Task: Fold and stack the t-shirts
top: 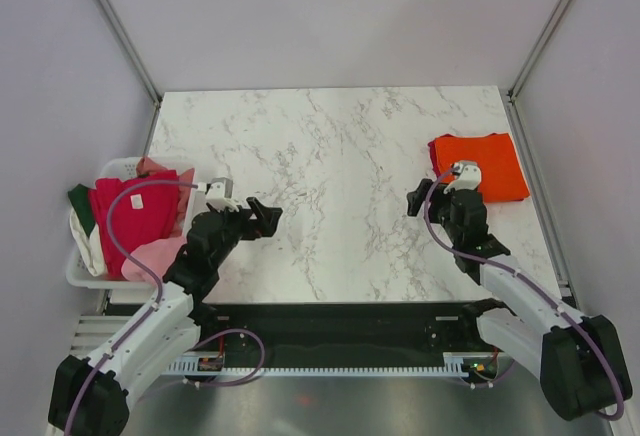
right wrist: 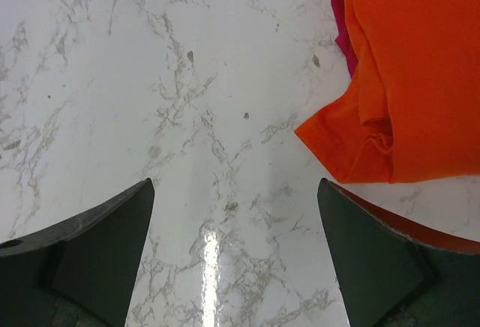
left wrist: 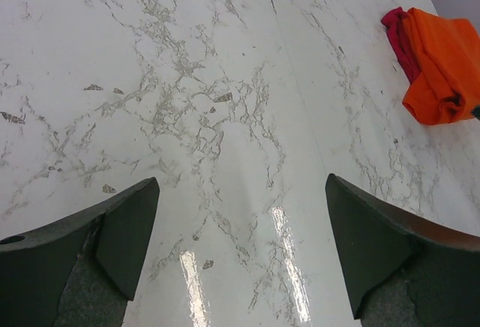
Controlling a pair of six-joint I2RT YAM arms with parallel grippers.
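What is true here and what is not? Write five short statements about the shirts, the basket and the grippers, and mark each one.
1. The orange t-shirt lies folded on the right part of the table. True.
2. A red t-shirt lies under the orange one, its edge showing. True.
3. The right gripper is clamped on the orange t-shirt. False: its jaws are open over bare marble, beside the shirt.
4. The basket stands on the right side. False: it is on the left side, with more shirts in it.
5. The left gripper holds a pink shirt. False: it is open and empty over bare marble.
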